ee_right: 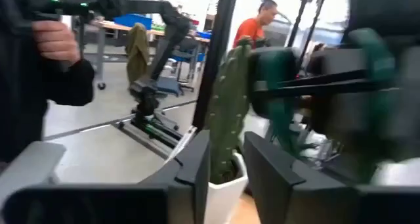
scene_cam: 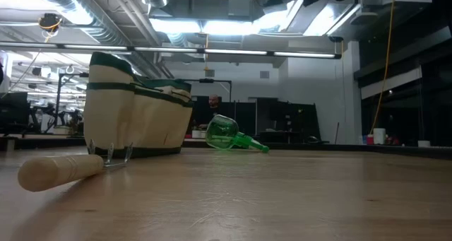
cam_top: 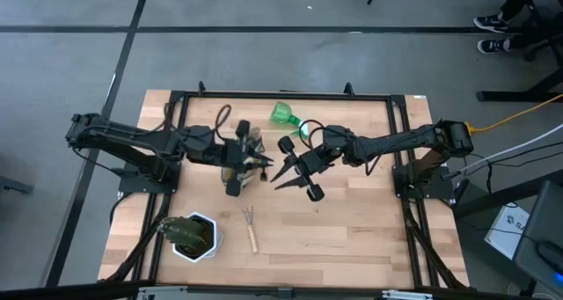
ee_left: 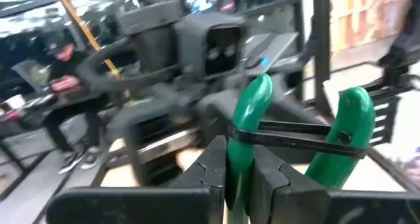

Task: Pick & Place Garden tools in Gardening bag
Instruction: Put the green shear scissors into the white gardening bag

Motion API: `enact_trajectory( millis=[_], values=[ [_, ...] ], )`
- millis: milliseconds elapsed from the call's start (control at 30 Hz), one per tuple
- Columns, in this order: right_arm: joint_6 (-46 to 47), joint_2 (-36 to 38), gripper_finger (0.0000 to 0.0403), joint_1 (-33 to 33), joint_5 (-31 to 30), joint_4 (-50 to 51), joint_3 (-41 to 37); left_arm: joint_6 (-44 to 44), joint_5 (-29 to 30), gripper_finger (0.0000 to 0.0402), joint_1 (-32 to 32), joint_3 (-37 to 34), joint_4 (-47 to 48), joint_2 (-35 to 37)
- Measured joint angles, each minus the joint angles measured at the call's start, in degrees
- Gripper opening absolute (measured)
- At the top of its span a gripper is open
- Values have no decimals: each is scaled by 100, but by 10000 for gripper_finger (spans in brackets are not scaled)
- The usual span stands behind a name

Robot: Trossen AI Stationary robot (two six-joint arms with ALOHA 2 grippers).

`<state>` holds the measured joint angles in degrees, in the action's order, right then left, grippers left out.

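Note:
The cream gardening bag (scene_cam: 134,107) with green trim stands upright on the table and lies under my left arm in the high view (cam_top: 239,152). My left gripper (cam_top: 262,164) is just right of the bag, shut on pruning shears (ee_left: 302,129) that have green handles and a black clasp bar. My right gripper (cam_top: 286,175) faces it from the table's right, open and empty, and the shears show blurred beside its fingers (ee_right: 289,86). The green spray bottle (cam_top: 283,115) lies on its side behind them. The wooden-handled rake (cam_top: 251,230) lies flat near the front. No trowel shows. My left gripper pinches one green handle of the shears (ee_left: 244,129) between its two fingers (ee_left: 213,168), near that handle's lower part. The handle stands up out of the fingers and the second handle (ee_left: 348,132) stands free beside it, joined to it by the black bar. The shears are clear of the table.
A white pot with a green plant (cam_top: 193,237) stands at the front left and also shows between my right fingers (ee_right: 226,178). The spray bottle (scene_cam: 229,136) and the rake (scene_cam: 60,172) lie on the wood. People (ee_right: 252,27) are in the room beyond the table.

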<state>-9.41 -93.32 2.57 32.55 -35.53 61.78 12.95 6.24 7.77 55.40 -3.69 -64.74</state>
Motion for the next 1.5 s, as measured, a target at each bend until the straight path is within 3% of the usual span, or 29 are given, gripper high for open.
enact_trajectory(
  millis=[300, 867, 1000, 1233, 1500],
  values=[
    [423, 0, 152, 4, -41, 647, 0, -2, 791, 22, 0, 0, 666, 536],
    [813, 0, 155, 317, -64, 3110, 0, -595, 2336, 22, -105, 0, 1926, 1658],
    [813, 0, 155, 317, -214, 3194, 0, -774, 2421, 22, -320, 0, 2194, 1900],
    [814, 0, 155, 353, -1177, 3367, 0, -918, 2422, 24, -580, 2, 2781, 2098],
    [816, 0, 155, 356, -1284, 3880, -2, -1065, 2160, 22, -733, 2, 2916, 2120]
  ],
)
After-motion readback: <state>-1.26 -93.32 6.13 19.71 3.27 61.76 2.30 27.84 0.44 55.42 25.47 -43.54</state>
